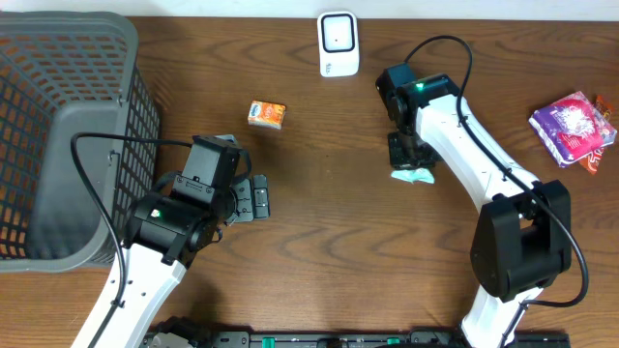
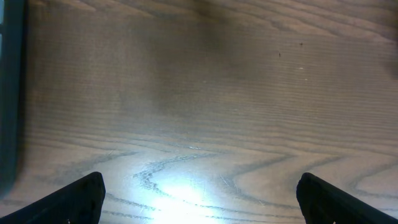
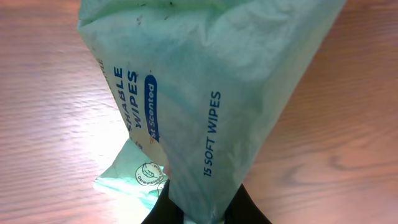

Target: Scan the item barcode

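- Wipes pack (image 3: 205, 93), pale green, printed "15 SOFT WIPES": one end pinched between the right gripper (image 3: 200, 210) fingers, which are clamped nearly closed on it; the rest extends past the fingertips above the table (image 2: 199, 93).
- Left gripper (image 2: 199, 196): fingers spread fully wide, nothing between them.
- Scanner (image 1: 338, 43), white: apart from the right fingers.

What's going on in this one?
The right claw is shut on a pale green plastic pack of wipes, near the middle of the wooden table. The white barcode scanner stands at the far edge, apart from the pack, so the scan is not yet done. The left claw hangs open over bare wood, holding nothing.
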Tool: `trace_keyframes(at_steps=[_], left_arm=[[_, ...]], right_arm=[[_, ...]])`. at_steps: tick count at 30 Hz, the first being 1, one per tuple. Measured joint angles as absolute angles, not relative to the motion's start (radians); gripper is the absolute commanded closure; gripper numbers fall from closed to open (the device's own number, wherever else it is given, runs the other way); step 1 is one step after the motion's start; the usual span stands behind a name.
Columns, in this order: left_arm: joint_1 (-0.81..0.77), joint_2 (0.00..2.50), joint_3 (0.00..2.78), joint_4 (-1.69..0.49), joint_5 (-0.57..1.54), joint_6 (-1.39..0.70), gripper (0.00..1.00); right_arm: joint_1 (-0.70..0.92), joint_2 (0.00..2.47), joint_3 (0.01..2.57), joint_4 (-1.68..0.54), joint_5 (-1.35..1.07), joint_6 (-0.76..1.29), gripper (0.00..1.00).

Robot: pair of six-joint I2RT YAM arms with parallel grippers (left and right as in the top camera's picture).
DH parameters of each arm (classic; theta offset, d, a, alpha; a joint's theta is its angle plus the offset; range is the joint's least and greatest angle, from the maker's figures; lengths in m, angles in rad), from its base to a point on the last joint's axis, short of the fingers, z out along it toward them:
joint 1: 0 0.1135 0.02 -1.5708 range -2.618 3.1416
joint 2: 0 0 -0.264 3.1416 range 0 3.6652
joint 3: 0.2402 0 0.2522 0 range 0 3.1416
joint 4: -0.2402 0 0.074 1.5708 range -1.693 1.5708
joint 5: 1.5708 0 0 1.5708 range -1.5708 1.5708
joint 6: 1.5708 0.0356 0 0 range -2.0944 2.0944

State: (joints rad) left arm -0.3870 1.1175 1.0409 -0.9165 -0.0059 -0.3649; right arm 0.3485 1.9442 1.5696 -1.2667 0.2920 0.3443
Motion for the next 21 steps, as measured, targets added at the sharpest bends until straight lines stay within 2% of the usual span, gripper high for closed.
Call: trace_keyframes(at_steps=[5,9,10,13,14,16,17,18,21], left_arm=[[-0.387,1.118,1.041,-0.916,-0.006,-0.365,0.02],[-0.387,1.118,1.041,-0.916,-0.006,-0.365,0.02],[-0.387,1.118,1.041,-0.916,-0.006,-0.365,0.02],[-0.387,1.118,1.041,-0.916,-0.006,-0.365,0.02],[-0.387,1.118,1.041,-0.916,-0.006,-0.364,0.02],[-0.387,1.118,1.041,-0.916,-0.006,-0.365,0.02],[-0.387,1.118,1.041,-0.916,-0.006,-0.365,0.02],[-0.387,1.118,1.041,-0.916,-0.006,-0.365,0.02],[-0.387,1.118,1.041,-0.916,-0.006,-0.364,0.02]], right_arm=[[0.351,1.953,1.565,-1.213,0.277,0.323,0.99],[0.364,1.957,1.557,-1.105,0.147,0.248,0.87],[0.369,1.957,1.552,-1.085,0.119,0.233,0.76],[0.385,1.961,1.531,-1.042,0.050,0.198,0.62],[0.389,1.963,1.521,-1.029,0.029,0.191,0.54],[0.396,1.970,1.494,-1.009,-0.006,0.180,0.45],[0.396,1.974,1.483,-1.005,-0.017,0.175,0.30],[0.397,1.977,1.472,-1.005,-0.031,0.172,0.22],[0.397,1.987,1.459,-1.007,-0.055,0.167,0.19]])
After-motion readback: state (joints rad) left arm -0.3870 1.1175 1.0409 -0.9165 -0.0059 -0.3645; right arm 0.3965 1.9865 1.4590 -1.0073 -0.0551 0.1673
